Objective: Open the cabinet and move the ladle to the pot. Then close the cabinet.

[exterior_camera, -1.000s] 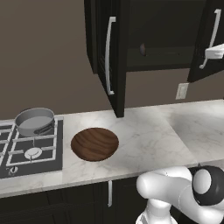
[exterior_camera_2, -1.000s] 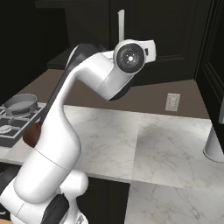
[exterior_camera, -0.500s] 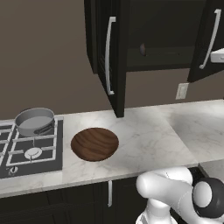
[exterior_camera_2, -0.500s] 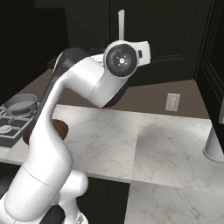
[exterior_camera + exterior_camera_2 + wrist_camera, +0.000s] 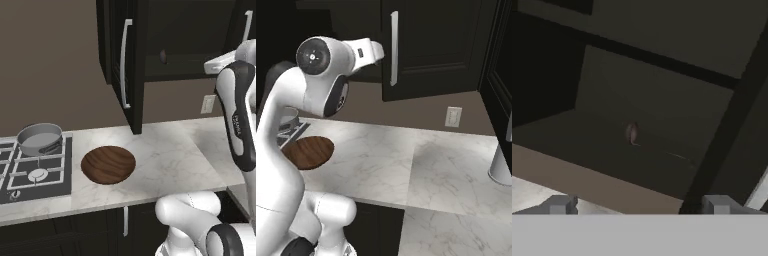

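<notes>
Dark brown, almost black, the cabinet (image 5: 131,60) on the wall has both doors swung open, each with a long pale bar handle (image 5: 123,63). Inside, on the bottom shelf, lies the ladle (image 5: 632,133), its round scoop toward the back wall and its thin stem running along the shelf toward the right door. The gripper (image 5: 640,204) looks into the cabinet. Its two fingertips (image 5: 560,204) are far apart and hold nothing. The ladle is well away from them.

Down on the marble counter (image 5: 170,155), the grey pot (image 5: 39,138) sits on the stove (image 5: 31,170) at the left end, on a back burner. A wide wooden dish (image 5: 108,164) rests on the counter just beside the stove.
</notes>
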Controlling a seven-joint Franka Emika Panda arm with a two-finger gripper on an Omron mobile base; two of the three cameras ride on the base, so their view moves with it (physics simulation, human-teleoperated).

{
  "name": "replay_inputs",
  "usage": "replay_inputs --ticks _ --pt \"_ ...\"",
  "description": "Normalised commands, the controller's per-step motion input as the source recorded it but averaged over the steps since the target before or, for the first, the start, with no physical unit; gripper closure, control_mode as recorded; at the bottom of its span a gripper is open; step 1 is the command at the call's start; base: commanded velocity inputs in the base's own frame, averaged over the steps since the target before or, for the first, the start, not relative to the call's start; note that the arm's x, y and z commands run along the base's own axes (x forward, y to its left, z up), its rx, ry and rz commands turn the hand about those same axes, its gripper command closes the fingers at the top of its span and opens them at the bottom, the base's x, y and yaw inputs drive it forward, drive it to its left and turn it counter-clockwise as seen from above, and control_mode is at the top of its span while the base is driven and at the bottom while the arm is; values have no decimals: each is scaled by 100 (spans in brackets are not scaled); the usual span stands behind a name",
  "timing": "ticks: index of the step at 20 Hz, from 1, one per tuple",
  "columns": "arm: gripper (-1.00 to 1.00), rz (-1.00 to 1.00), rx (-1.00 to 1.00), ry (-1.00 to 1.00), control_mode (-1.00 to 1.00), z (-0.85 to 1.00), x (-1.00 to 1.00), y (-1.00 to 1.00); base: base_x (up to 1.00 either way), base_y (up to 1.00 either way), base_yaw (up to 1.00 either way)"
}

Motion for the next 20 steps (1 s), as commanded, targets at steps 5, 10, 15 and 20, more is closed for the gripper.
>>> replay_inputs --ticks 5,10,15,20 --pt "-100 -15 -17 1 -100 0 61 70 0 0 0" --pt "-100 -14 -16 14 -100 -6 83 23 0 0 0" --pt "-100 -5 -10 11 -100 -2 65 0 0 0 0" --pt "-100 0 -6 8 -100 0 40 -1 0 0 0"
